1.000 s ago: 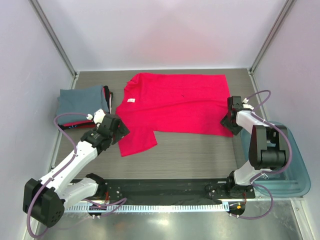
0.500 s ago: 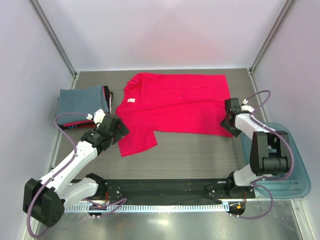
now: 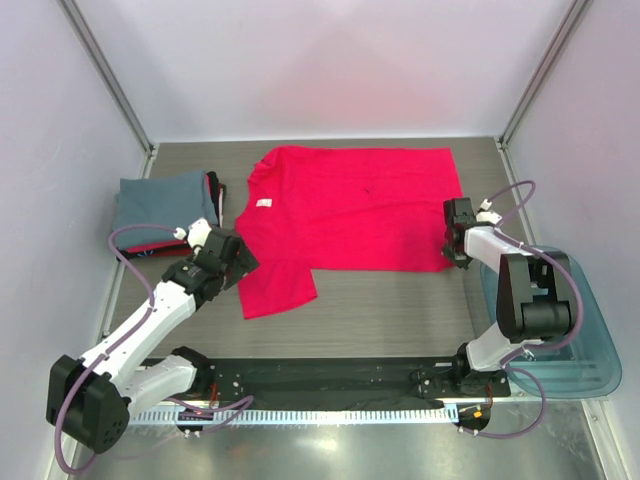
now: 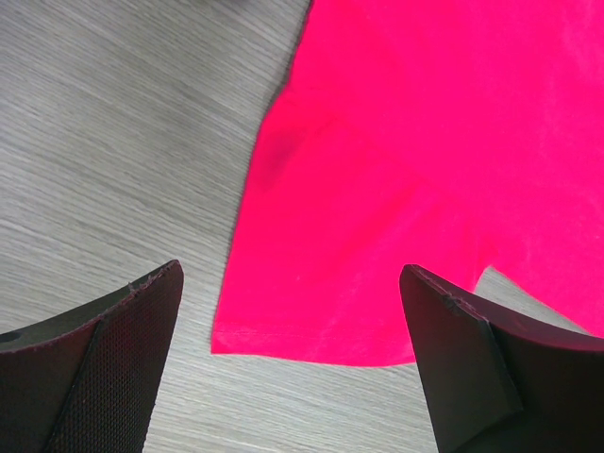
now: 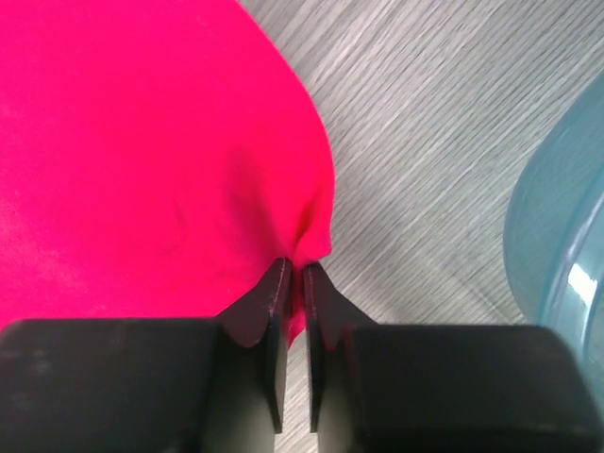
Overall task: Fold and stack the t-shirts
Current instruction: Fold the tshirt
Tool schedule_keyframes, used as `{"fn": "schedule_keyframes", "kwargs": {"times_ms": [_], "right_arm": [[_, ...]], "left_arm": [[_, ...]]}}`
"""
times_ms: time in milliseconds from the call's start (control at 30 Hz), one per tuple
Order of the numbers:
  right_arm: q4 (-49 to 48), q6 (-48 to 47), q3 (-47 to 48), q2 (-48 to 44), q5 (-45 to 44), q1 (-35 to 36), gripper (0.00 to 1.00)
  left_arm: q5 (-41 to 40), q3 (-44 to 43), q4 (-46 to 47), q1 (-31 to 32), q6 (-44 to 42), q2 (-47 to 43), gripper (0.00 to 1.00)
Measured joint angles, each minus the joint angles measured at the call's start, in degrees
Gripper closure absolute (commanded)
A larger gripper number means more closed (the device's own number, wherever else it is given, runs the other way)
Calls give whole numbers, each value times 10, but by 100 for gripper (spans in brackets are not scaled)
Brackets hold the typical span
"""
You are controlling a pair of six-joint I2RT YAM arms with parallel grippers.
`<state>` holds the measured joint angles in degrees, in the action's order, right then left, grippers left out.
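- The right gripper (image 5: pixel 294 269) is clamped tight on the red-pink t-shirt (image 5: pixel 123 160). Its two fingers (image 5: pixel 274 302) are pressed together with only a thin fold of the cloth's edge between them, and the fabric puckers into creases at the pinch.
- In the top view this grip sits at the shirt's near right corner (image 3: pixel 448 262), just beside the translucent teal tub (image 3: pixel 560 320).
- The left gripper (image 4: pixel 291 283) is spread wide and holds nothing. Its dark fingers (image 4: pixel 113 349) stand on either side of the sleeve (image 4: pixel 311 283), above the cloth; I cannot tell whether they touch it.
- The red-pink t-shirt (image 3: pixel 350 210) lies spread flat across the middle of the grey wood-grain table (image 3: pixel 400 310), with the collar and a small white label (image 3: pixel 262 203) towards the left and one sleeve (image 3: pixel 275 290) reaching towards the near edge.
- A stack of folded t-shirts (image 3: pixel 165 200) rests at the table's left side, slate blue-grey on top, with red and dark edges (image 3: pixel 150 248) showing under it, apart from the spread shirt.
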<state>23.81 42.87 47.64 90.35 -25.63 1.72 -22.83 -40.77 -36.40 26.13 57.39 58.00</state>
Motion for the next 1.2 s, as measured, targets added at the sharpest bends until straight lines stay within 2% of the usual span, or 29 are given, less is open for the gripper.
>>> {"fn": "schedule_keyframes", "kwargs": {"times_ms": [33,133,233,367,433,567,833,1200], "right_arm": [[3,0,1,0,-3,3,70],[15,-1,3,0,-7,10,57],[19,-3,4,0,-7,12,50],[22,-5,4,-1,-8,12,49],[26,-5,3,-5,-9,13,45],[44,-5,-3,-20,-16,16,44],[64,-5,-7,-60,-28,20,54],[59,-2,-17,-26,-30,27,52]], "left_arm": [[0,0,-2,0,-3,1,3],[-1,0,-8,0,-8,2,3],[-1,0,-12,0,-9,2,4],[0,0,-16,0,-9,2,4],[0,0,-16,0,-9,2,4],[1,0,-16,0,-9,2,4],[3,0,-16,0,-10,2,4],[8,0,-16,0,-11,3,4]]}}
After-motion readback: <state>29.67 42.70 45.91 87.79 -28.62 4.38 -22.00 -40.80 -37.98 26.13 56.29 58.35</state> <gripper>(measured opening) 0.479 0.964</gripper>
